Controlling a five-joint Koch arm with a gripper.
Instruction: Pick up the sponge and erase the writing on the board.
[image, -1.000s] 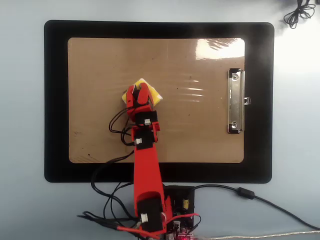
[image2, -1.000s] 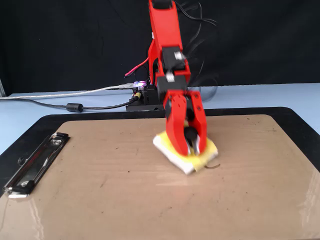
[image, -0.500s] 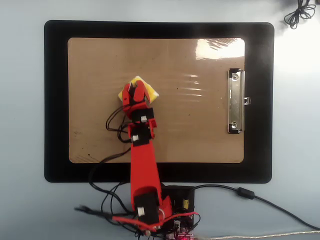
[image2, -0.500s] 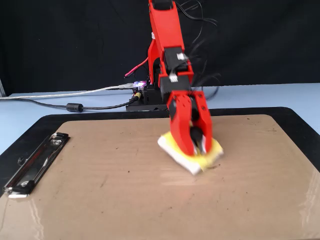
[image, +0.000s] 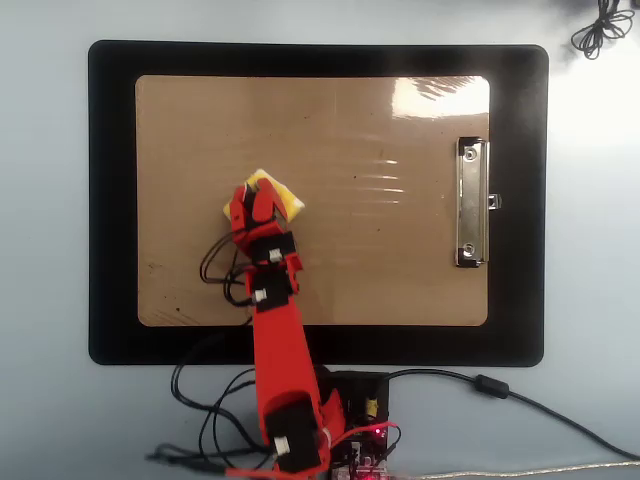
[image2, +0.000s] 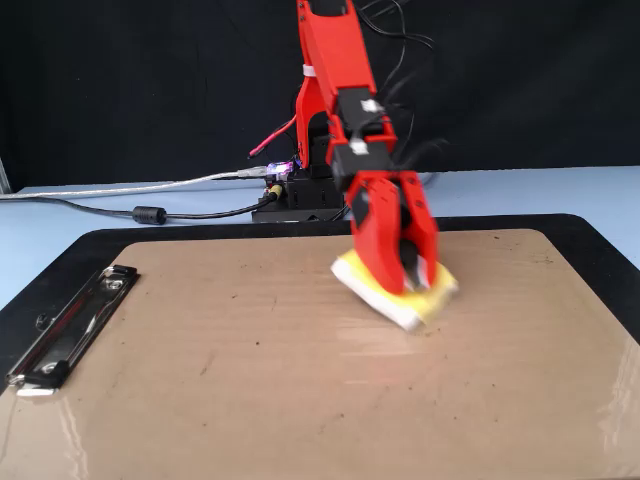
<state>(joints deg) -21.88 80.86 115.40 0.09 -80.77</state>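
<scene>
Pickup done: red gripper pinching small yellow foam sponge, pressed on glossy tan clipboard board, left of centre overhead. No dark writing visible around it (some possibly hidden underneath); wiping nearly finished.

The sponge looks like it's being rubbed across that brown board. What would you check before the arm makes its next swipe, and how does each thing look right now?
1. Hand gripping the sponge: ok, its jaws close around the middle.
2. Sponge touching the board: ok in the fixed view, though blurred.
3. Sponge inside the board's edges: ok, it sits left of centre in the overhead view.
4. Writing left to erase: cannot tell; no letters show, only small specks.
5. Metal clip out of the path: ok, it lies far off at the right end.
6. Arm's black wires free of the sponge: ok, they hang behind the hand.
</scene>
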